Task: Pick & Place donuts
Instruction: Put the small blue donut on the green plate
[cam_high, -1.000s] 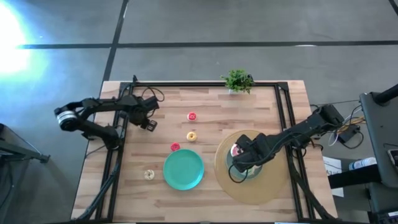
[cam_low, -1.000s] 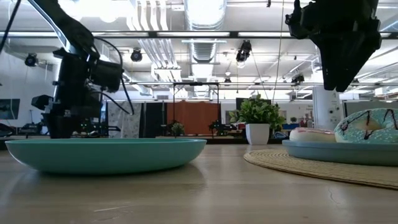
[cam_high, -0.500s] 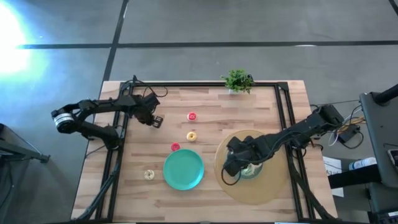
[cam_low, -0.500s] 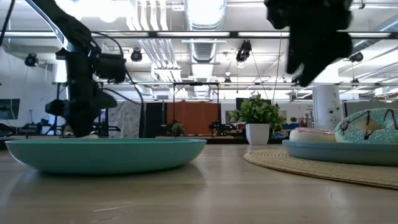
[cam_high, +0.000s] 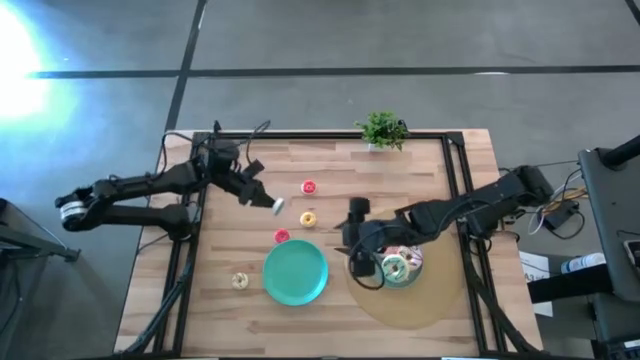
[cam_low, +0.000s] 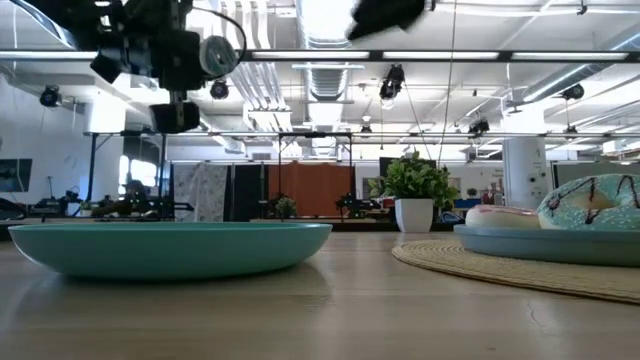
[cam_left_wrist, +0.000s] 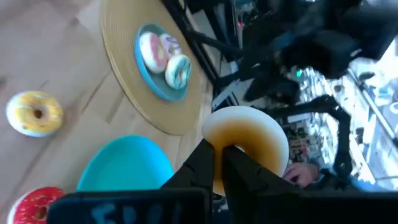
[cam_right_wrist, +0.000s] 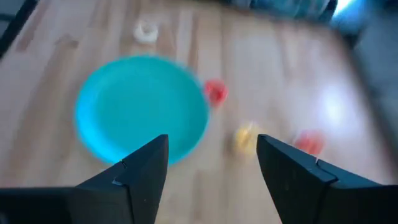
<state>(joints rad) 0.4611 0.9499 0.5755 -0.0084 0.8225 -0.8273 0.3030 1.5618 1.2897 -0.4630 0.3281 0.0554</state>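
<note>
My left gripper (cam_high: 268, 200) hangs over the table's middle left, shut on a small cream donut (cam_left_wrist: 249, 140). Loose on the wood lie a red donut (cam_high: 308, 186), a yellow one (cam_high: 308, 218), a second red one (cam_high: 282, 236) and a cream one (cam_high: 240, 280). Three larger frosted donuts, green-white (cam_high: 394, 268), pink and pale purple, rest on a small teal plate (cam_low: 540, 243). My right gripper (cam_right_wrist: 214, 162) is open and empty, raised at the woven mat's left edge (cam_high: 352, 255), facing the large teal plate (cam_high: 295, 272). My left gripper pinches the cream donut's ring (cam_left_wrist: 227, 138) on one side between its two shut fingers (cam_left_wrist: 205, 158). The rest of the ring sticks out past the fingertips. The donut is lifted clear of the table.
A round woven mat (cam_high: 435, 300) lies under the small plate at the right. A potted plant (cam_high: 381, 130) stands at the far edge. Black frame rails (cam_high: 330, 136) run along the table's far, left and right sides.
My left gripper has shut on the cream donut, risen and gone toward the table's right, carrying the donut clear of the wood. My right gripper has risen and gone left from above the small plate toward the large teal plate; the frosted donuts stay on their plate.
</note>
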